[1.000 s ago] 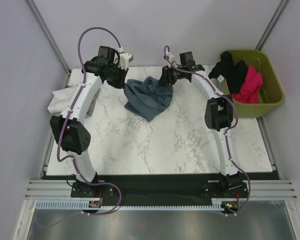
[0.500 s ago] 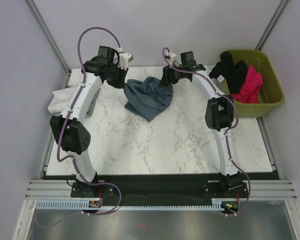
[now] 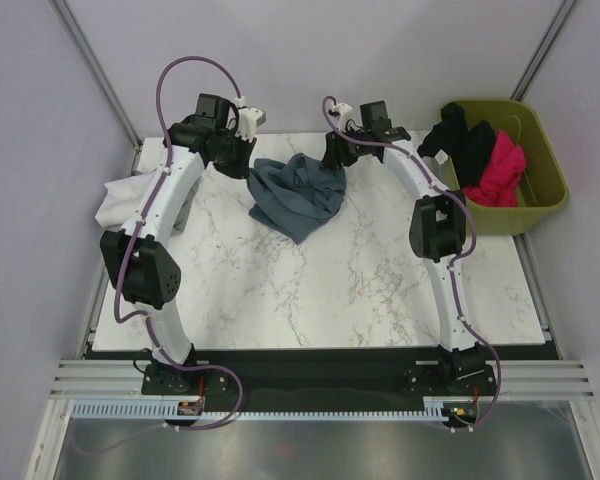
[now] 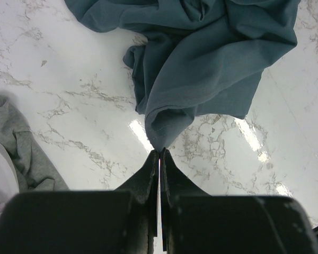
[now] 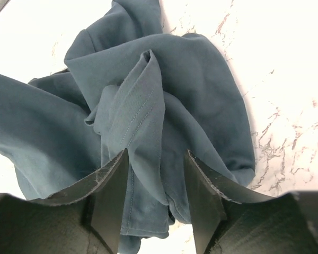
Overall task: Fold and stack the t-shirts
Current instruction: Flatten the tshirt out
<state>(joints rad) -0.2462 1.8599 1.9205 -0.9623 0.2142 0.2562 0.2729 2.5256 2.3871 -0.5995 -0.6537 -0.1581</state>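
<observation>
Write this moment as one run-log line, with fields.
blue-grey t-shirt: bunched on table | left gripper: shut on its edge | right gripper: open, astride a fold | black t-shirt, magenta t-shirt: in bin

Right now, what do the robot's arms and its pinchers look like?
The left arm and right arm are white curved links joined by chunky black joints. A purple cable loops along each. The left gripper and right gripper each have two flat black fingers tapering to a tip; the right one's edges look scuffed.
</observation>
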